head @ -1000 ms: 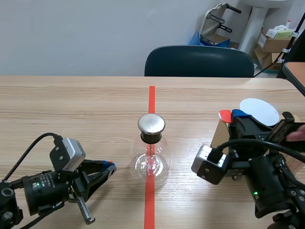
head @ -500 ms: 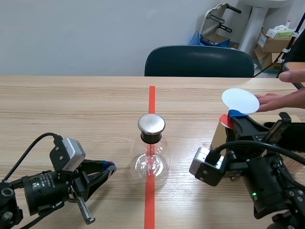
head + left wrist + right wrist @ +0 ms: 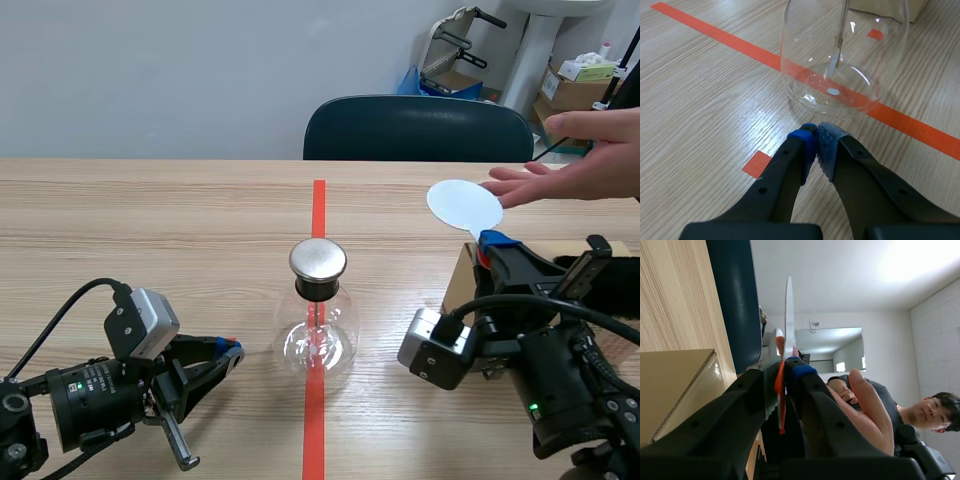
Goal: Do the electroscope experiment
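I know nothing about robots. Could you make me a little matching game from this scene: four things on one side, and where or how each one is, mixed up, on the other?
Things:
1. glass flask
2. white disc
3. left gripper
4. person's hand

States:
A. shut on nothing, pointing at the flask
B. standing on the red tape line
C. stretched out beside the white disc
D. clamped in the right gripper

Pairs: 1-B, 2-D, 3-A, 4-C

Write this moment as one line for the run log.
left hand: shut, empty, flask ahead | right hand: shut on disc paddle, raised | person's hand: near disc paddle
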